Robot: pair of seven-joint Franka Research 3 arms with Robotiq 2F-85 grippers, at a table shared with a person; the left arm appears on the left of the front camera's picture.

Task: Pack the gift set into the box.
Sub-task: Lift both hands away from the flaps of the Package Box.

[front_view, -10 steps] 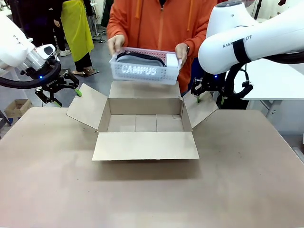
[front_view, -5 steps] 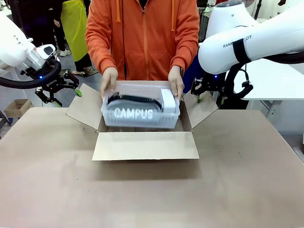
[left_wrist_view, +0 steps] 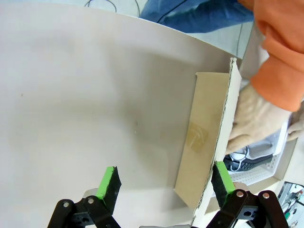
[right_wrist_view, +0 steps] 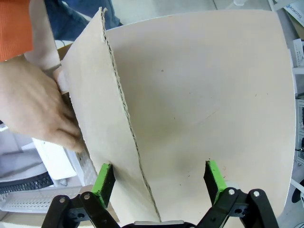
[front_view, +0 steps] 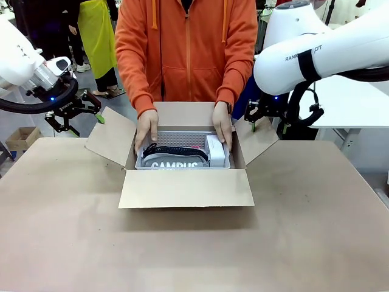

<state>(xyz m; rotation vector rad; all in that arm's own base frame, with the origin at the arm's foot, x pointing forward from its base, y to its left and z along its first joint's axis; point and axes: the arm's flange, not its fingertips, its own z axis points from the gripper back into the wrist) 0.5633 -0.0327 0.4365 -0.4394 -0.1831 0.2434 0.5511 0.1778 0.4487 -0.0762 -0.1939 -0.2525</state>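
Observation:
The light grey perforated basket [front_view: 180, 156] with the "CAMPUS" item, black strap and small white box [front_view: 216, 150] sits low inside the open brown carton [front_view: 185, 188]. A person in an orange hoodie holds its two ends with both hands [front_view: 146, 131]. My left gripper [front_view: 87, 125] hangs open beside the carton's left flap; in the left wrist view this gripper [left_wrist_view: 166, 183] has the flap edge near one finger and the basket [left_wrist_view: 256, 159] beyond it. My right gripper [front_view: 267, 117] stands open by the right flap; in the right wrist view it [right_wrist_view: 159, 183] straddles that flap's edge, with the basket [right_wrist_view: 28, 199] to one side.
All four flaps of the carton are spread outward, the front one sticking out above the brown table [front_view: 182, 249]. A small carton [front_view: 21, 137] sits on the floor far left. A white table [front_view: 349, 103] stands behind my right arm.
The person brought the basket down from above the carton into it, hands following. Both arms stayed where they were.

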